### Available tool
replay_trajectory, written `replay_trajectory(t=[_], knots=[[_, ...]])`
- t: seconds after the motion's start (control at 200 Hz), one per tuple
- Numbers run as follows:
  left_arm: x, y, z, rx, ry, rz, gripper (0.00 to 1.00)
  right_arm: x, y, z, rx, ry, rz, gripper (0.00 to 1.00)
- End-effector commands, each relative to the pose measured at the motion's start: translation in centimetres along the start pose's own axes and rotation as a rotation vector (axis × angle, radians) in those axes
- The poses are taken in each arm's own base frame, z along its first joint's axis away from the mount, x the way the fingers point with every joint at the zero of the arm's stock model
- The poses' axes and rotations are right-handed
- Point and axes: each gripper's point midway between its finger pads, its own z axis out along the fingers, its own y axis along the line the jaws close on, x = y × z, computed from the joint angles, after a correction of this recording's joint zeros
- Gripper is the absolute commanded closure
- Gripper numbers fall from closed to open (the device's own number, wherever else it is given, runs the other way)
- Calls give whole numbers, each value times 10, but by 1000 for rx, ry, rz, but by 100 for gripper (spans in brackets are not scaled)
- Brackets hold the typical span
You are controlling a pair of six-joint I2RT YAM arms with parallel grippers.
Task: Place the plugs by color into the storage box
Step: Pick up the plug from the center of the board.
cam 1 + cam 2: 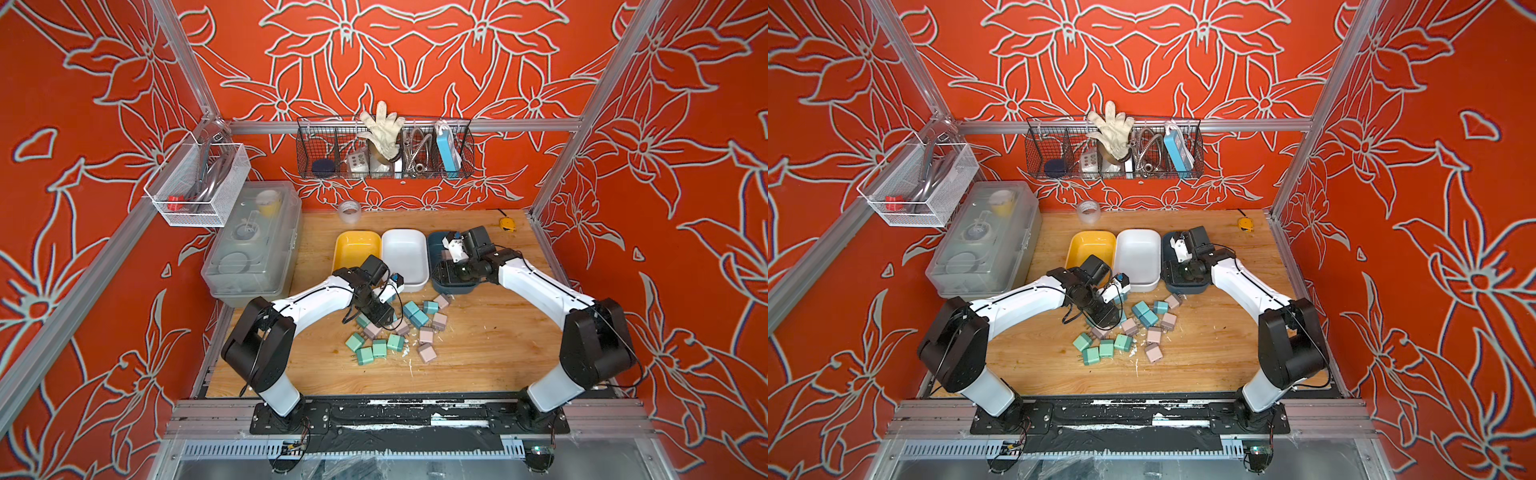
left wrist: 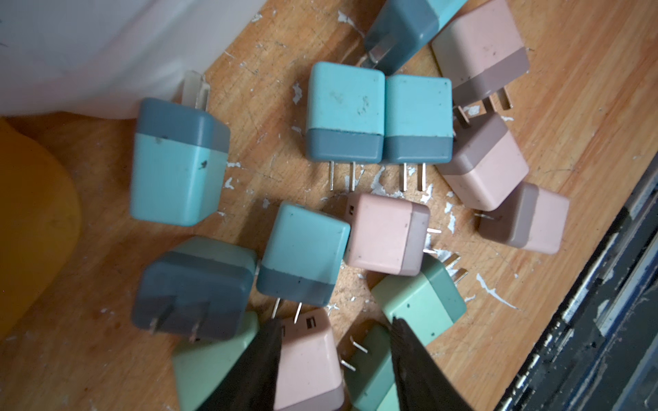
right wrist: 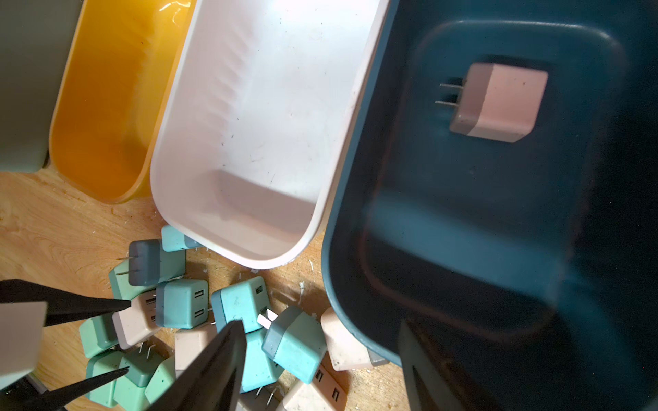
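On the wooden table (image 1: 478,345) a translucent lidded box (image 1: 249,245) stands at the left edge, with a roll of tape (image 1: 349,211) and a yellow tape measure (image 1: 508,224) by the back wall. A black wire basket (image 1: 384,166) with a work glove (image 1: 382,129) hangs above. The yellow tray (image 1: 357,249), white tray (image 1: 405,253) and dark blue tray (image 3: 463,213) stand side by side, touching. The right arm covers most of the blue one in both top views.

The plugs (image 1: 417,316) lie in a loose heap in front of the trays. They are cubes in mint green, teal blue and pale pink, each with a darker band at the pronged end. A single pink plug (image 3: 498,103) lies on its side in the blue tray.

The left gripper (image 2: 336,322) hovers above them, jaws partly open over a pink plug of the heap (image 2: 306,366) — neither finger against it, a mint plug (image 2: 370,373) lying beside it. The right gripper (image 3: 320,322) hangs partly open and empty over the blue tray's near rim.
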Motion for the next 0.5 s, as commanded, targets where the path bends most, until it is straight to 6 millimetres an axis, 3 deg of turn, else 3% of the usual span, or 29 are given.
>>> replay_trajectory(t=[0.0, 0.285, 0.495], knots=[[3, -2, 4, 24, 28, -3, 50, 5, 0, 1, -18, 13, 30, 27], [4, 4, 13, 12, 68, -23, 53, 6, 2, 3, -41, 12, 42, 27], [-8, 7, 13, 1, 42, -31, 53, 4, 3, 5, -48, 9, 50, 27]])
